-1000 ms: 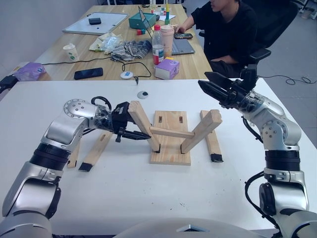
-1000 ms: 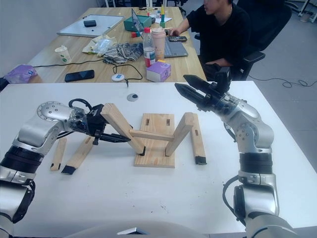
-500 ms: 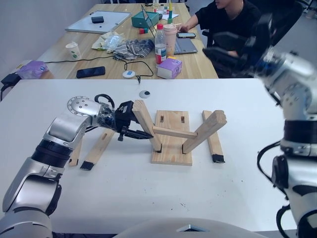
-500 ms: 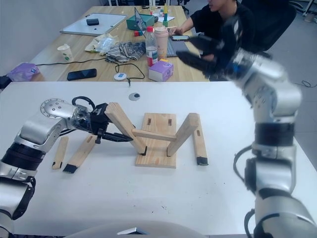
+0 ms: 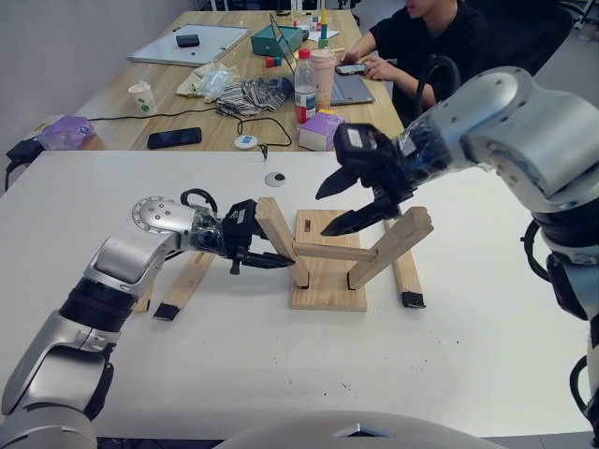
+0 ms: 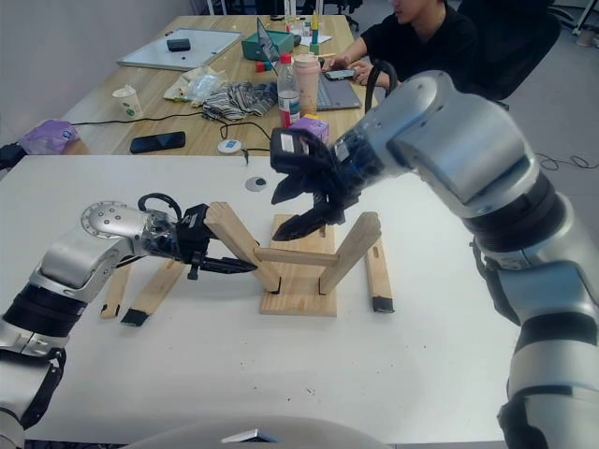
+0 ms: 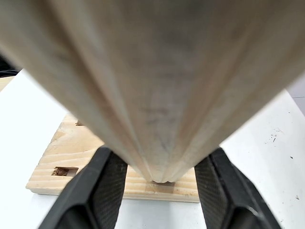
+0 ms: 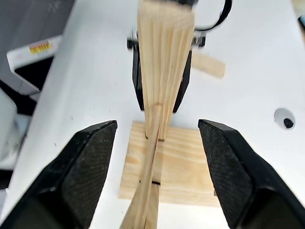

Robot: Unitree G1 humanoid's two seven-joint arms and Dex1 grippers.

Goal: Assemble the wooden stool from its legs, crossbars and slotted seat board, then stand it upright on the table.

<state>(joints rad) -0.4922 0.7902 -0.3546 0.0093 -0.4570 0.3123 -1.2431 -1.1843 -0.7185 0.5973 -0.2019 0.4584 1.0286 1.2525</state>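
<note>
Stool leg point(image 5: 281, 237) clamped in left pincer point(image 5: 268, 253) (tilted).

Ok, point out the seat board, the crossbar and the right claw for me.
seat board point(image 5: 325, 292), left eye view, bare front part of its top.
crossbar point(image 5: 335, 251), left eye view, middle of its length.
right claw point(image 5: 321, 214), left eye view, midway between its open fingertips.

The white table point(image 5: 281, 374) carries a slotted seat board point(image 5: 323, 292) lying flat near its middle. Just beside the board, toward the right edge, a leg point(image 5: 406, 276) lies flat. Toward the left edge, a longer leg point(image 6: 150, 297) and a shorter bar point(image 6: 113, 297) lie side by side. A small round disc point(image 5: 274, 179) sits near the far edge.
</note>
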